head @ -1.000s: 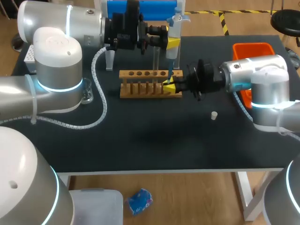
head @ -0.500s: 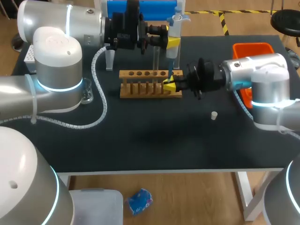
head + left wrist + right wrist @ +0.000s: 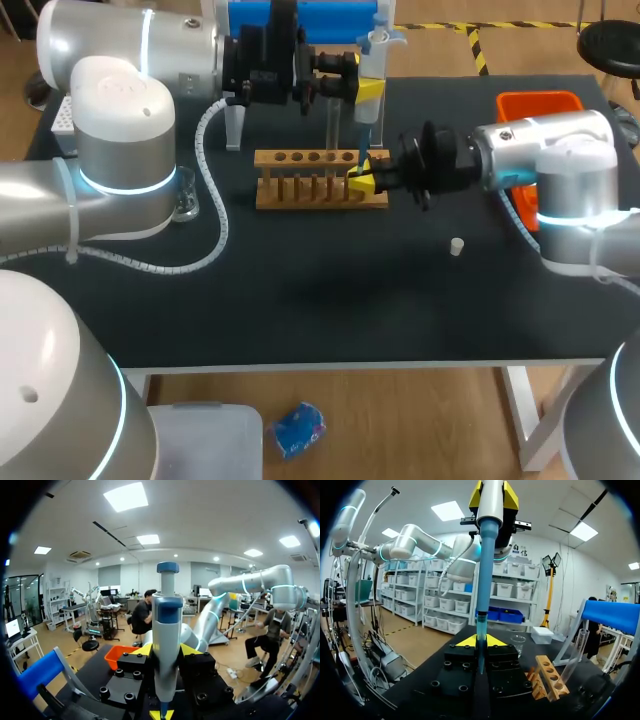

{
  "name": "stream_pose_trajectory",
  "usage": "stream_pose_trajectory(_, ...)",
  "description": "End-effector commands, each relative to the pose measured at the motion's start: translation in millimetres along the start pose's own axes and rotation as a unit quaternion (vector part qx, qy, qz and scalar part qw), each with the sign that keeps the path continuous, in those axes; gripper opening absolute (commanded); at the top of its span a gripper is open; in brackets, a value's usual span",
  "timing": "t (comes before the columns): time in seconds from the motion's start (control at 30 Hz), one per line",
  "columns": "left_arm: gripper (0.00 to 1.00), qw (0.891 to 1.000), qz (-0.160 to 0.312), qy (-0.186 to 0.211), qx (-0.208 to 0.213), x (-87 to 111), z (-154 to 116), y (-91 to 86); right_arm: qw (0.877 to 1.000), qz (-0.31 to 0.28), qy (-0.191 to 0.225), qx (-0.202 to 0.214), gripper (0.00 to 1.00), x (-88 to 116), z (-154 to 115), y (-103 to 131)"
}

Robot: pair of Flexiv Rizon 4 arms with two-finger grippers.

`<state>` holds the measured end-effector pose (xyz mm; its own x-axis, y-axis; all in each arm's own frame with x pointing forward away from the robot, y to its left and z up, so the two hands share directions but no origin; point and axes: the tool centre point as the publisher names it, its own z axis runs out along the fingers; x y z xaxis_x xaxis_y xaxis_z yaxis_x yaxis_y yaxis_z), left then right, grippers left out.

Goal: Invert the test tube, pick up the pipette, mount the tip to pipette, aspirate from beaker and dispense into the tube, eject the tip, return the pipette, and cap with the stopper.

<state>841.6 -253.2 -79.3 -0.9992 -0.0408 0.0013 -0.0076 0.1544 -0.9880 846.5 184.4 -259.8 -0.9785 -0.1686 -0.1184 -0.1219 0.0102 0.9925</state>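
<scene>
My left gripper (image 3: 368, 90) is shut on the pipette (image 3: 372, 55), held upright above the right end of the wooden rack (image 3: 300, 192). Its blue lower end points straight down into the thin clear pipette tip (image 3: 481, 630) by that end of the rack. My right gripper (image 3: 360, 183) is shut on that tip. In the right wrist view the tip (image 3: 487, 555) drops between my right gripper's (image 3: 480, 641) yellow fingertips. The left wrist view shows the pipette (image 3: 167, 610) clamped in the left gripper (image 3: 166, 650). A small white stopper (image 3: 456, 246) lies on the mat. The beaker (image 3: 185, 207) is half hidden behind my left arm.
An orange bin (image 3: 540, 103) sits at the back right. The blue-topped pipette stand (image 3: 300, 20) is behind the rack, with a tall clear tube (image 3: 332, 125) upright beside it. A white tip box (image 3: 62, 115) shows at the far left.
</scene>
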Motion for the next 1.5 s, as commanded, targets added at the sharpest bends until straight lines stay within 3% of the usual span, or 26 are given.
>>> stream_pose_trajectory(0.03, 0.0, 1.0, -0.001, 0.001, 0.0, -0.4, 0.3, 5.9, 1.0, -0.001, 0.001, 0.002, 0.0, -0.4, -1.3, 8.6)
stream_pose_trajectory(0.23, 0.0, 1.0, -0.001, 0.001, 0.0, -0.4, 0.3, 5.9, 1.0, -0.001, 0.001, 0.002, 0.0, 0.3, -1.6, 8.9)
stream_pose_trajectory(0.27, 0.0, 1.0, -0.001, 0.001, 0.0, -0.4, 0.3, 5.9, 1.0, 0.002, 0.002, 0.002, 0.04, 0.9, -1.7, 8.2)
stream_pose_trajectory(0.33, 0.0, 1.0, -0.001, 0.001, 0.0, -0.4, 0.3, 5.9, 1.0, 0.006, 0.003, 0.004, 0.62, 2.1, -2.0, 6.2)
stream_pose_trajectory(0.37, 0.0, 1.0, -0.001, 0.001, 0.0, -0.4, 0.3, 5.9, 1.0, 0.009, 0.004, 0.005, 1.0, 2.9, -2.1, 5.0)
stream_pose_trajectory(0.73, 0.0, 1.0, -0.001, 0.001, 0.0, -0.4, 0.3, 5.9, 0.999, 0.036, 0.004, 0.031, 1.0, 14.2, -9.7, -4.8)
stream_pose_trajectory(1.23, 0.0, 0.994, -0.003, -0.103, -0.023, -5.3, -93.9, 14.4, 0.997, 0.038, 0.012, 0.069, 1.0, 32.6, -23.1, -5.6)
stream_pose_trajectory(1.5, 0.0, 0.994, -0.003, -0.103, -0.023, -5.3, -93.9, 14.4, 0.997, 0.038, 0.012, 0.069, 1.0, 32.6, -23.1, -5.6)
